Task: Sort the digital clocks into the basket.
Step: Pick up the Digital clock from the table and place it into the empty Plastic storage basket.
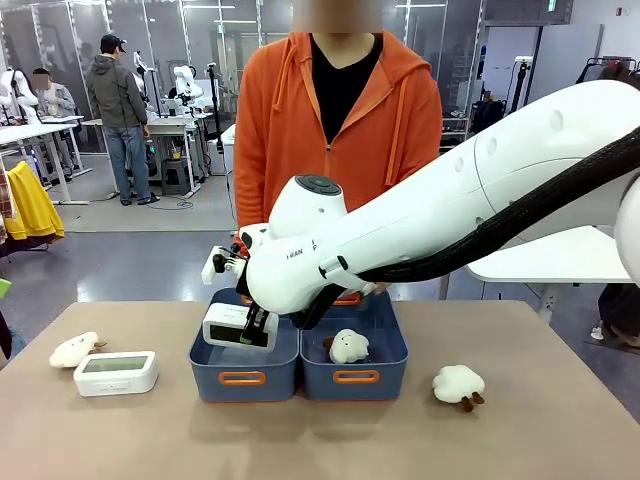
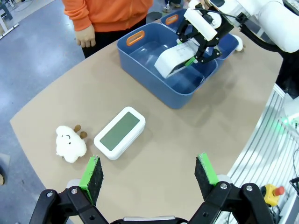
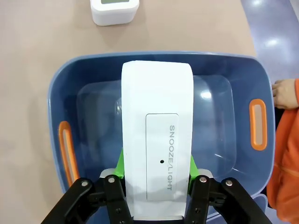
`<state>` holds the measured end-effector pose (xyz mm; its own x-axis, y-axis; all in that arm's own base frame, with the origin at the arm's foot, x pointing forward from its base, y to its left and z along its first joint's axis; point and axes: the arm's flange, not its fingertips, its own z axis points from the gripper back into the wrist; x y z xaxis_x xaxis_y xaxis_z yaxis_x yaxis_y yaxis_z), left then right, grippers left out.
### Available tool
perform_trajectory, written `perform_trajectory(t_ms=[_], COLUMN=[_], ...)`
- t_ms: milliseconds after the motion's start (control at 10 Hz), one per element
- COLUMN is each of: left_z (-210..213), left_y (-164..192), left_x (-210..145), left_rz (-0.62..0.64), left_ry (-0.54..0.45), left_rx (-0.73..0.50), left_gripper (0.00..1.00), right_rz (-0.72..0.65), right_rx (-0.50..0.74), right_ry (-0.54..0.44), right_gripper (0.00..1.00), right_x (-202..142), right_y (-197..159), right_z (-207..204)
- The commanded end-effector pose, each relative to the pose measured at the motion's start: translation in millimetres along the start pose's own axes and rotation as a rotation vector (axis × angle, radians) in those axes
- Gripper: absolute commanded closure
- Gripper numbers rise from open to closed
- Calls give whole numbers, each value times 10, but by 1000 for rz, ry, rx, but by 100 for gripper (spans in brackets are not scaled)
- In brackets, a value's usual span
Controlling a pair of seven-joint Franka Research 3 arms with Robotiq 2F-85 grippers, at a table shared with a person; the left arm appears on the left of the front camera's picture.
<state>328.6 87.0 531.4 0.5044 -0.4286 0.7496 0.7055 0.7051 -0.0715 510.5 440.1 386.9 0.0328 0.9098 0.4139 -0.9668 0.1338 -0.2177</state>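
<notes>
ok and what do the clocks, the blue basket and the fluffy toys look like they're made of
The digital clock: smooth white hard plastic, likely matte; crisp moulded panel with printed lettering. The basket: blue plastic, slightly glossy; light glints on its floor, orange handle rims. The plush toy: soft fuzzy fabric, probably stuffed; tufted, lumpy outline.

The held clock (image 3: pixel 158 93) was white with grey lettering; the second clock (image 1: pixel 116 372), by the left edge of the tan table (image 1: pixel 320 440), was white with a grey-green face. The left basket (image 1: pixel 205 378) and the right basket (image 1: pixel 392 372) were blue with orange handle rims.
</notes>
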Motion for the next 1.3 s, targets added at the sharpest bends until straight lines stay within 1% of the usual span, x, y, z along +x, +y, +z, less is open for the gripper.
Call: perform_trajectory(t_ms=[0,100,200,300,400,500,600,1200], left_z=[6,6,6,6,6,6,6,6], left_y=[19,19,19,19,19,19,19,19], left_x=[-14,-14,-14,-14,-14,-14,-14,-14], left_rz=[-19,-19,-19,-19,-19,-19,-19,-19], left_ry=[-8,-8,-8,-8,-8,-8,-8,-8], left_rx=[-17,-17,-17,-17,-17,-17,-17,-17], left_gripper=[0,0,0,0,0,0,0,0], right_rz=[-27,-30,-32,-29,-29,-49,-6,-6], right_rx=[-10,-12,-13,-17,-18,-35,-14,-14], right_ry=[16,20,18,15,8,2,-6,-6], right_gripper=[28,14,3,12,0,10,10,10], right_x=[40,12,9,0,-11,-71,31,31], right_y=[5,5,20,36,69,91,-36,-36], right_z=[77,104,138,184,224,317,127,127])
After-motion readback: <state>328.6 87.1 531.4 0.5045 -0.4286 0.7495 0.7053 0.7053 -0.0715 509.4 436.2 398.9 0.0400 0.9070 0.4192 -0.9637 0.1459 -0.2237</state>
